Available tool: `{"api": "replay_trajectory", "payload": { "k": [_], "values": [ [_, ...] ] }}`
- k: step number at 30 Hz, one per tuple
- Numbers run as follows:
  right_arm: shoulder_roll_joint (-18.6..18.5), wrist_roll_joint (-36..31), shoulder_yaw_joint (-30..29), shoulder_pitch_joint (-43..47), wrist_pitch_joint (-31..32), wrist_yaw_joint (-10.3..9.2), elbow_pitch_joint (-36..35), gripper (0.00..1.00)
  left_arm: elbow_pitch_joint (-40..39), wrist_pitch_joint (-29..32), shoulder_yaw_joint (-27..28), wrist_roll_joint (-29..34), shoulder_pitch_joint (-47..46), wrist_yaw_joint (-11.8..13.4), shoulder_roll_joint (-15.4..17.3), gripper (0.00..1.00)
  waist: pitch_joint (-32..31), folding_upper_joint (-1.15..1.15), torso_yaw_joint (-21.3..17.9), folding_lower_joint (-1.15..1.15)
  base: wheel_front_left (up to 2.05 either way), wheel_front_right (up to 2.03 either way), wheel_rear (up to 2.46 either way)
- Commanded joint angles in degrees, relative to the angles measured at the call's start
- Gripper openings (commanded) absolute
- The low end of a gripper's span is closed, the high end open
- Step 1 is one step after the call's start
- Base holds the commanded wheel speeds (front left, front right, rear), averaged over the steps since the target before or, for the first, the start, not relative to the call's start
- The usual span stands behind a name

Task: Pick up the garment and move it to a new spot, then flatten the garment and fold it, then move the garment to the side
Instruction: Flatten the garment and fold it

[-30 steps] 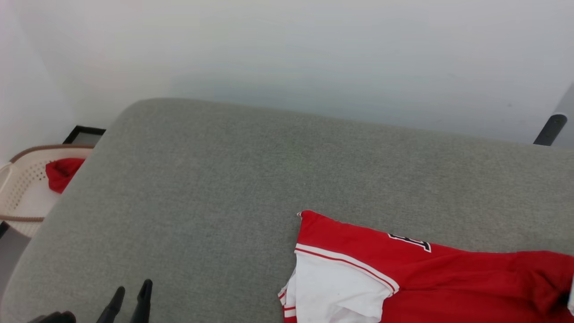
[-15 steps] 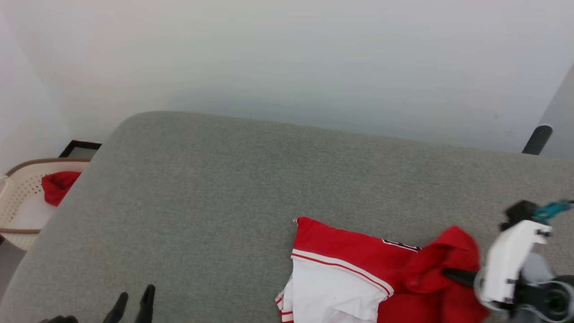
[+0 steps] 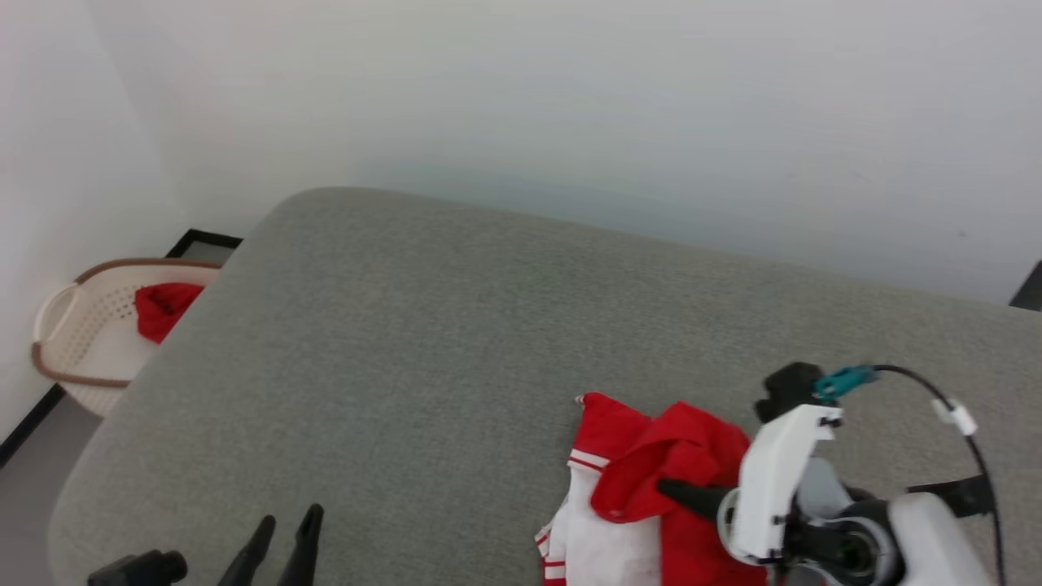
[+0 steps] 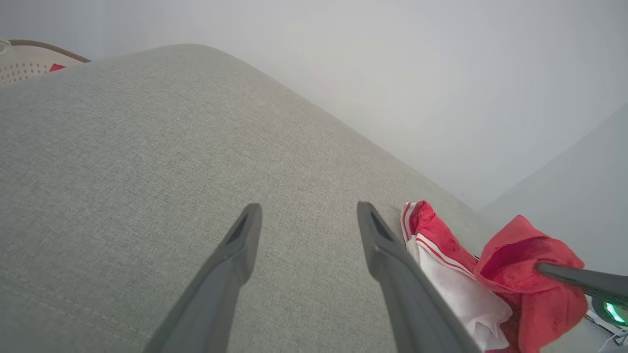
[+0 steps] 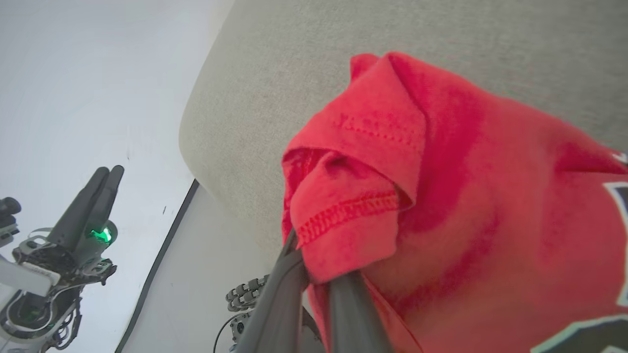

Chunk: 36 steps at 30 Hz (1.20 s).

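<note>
Two dark fingers of the left gripper (image 3: pixel 289 521) stand apart, empty, at the lower left of the head view. At lower right, the right gripper (image 3: pixel 672 490) is clamped on a bunched red fold of the garment (image 3: pixel 651 443), which lies on the grey cushion (image 3: pixel 456 325). At far left, a pale basket (image 3: pixel 81 325) holds a red cloth (image 3: pixel 163 305).

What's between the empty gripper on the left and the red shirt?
Nothing is in the way: just bare grey cushion lies between the left gripper and the shirt. The head view shows it plainly.
</note>
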Motion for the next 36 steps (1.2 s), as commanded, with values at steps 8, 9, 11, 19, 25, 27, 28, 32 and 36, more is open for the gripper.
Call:
{"api": "replay_trajectory", "payload": {
  "k": [8,9,11,19,25,27,28,32,36],
  "values": [
    [0.20,0.50,7.33,-5.57,-10.81,-0.03,11.08,0.00,1.92,0.26,-1.14,0.37,-1.93,-0.97,-1.43,1.00,0.33,0.00,3.19,0.00,0.00,0.00,0.00],
    [0.20,0.68,7.74,-6.10,-11.74,-0.03,12.46,0.00,2.13,0.24,-1.25,0.38,-2.03,-1.09,-1.51,1.00,0.34,0.00,3.30,0.00,0.00,0.00,0.00],
    [0.20,0.84,8.20,-6.54,-12.49,-0.03,13.86,0.00,2.33,0.22,-1.26,0.37,-2.14,-1.16,-1.56,1.00,0.33,0.00,3.36,0.00,0.00,0.00,0.00],
    [0.20,2.49,11.97,-10.24,-15.56,-0.03,18.65,1.00,3.09,-0.33,-0.63,-0.15,-1.30,-1.33,-1.69,1.00,0.01,0.00,1.97,0.00,0.00,0.00,0.00],
    [0.18,4.64,12.61,-10.92,-15.15,-0.03,16.32,1.00,2.82,-0.64,0.02,0.07,-0.35,-1.17,-1.36,1.00,-0.71,0.00,-0.72,0.00,0.00,0.00,0.00],
    [0.18,5.29,12.14,-10.70,-14.84,-0.03,14.64,1.00,2.66,-0.75,0.29,0.06,0.00,-0.99,-1.27,1.00,-0.99,0.00,-1.76,0.00,0.00,0.00,0.00],
    [0.18,4.82,11.75,-10.57,-14.85,-0.03,13.70,1.00,2.55,-0.81,0.35,0.16,0.19,-0.94,-1.15,1.00,-1.14,0.00,-2.32,0.00,0.00,0.00,0.00],
    [-1.13,3.27,10.66,-9.22,-15.09,-0.03,8.76,1.00,2.15,-1.00,0.72,0.49,0.93,-0.61,-0.69,1.00,-1.60,0.00,-4.82,0.00,0.00,0.00,0.00],
    [-3.74,2.64,9.72,-7.65,-17.69,-0.03,2.63,1.00,1.68,-1.22,1.32,1.36,1.72,-0.04,-0.17,1.00,-1.77,0.00,-7.59,0.00,0.00,0.00,0.00]
  ]
}}
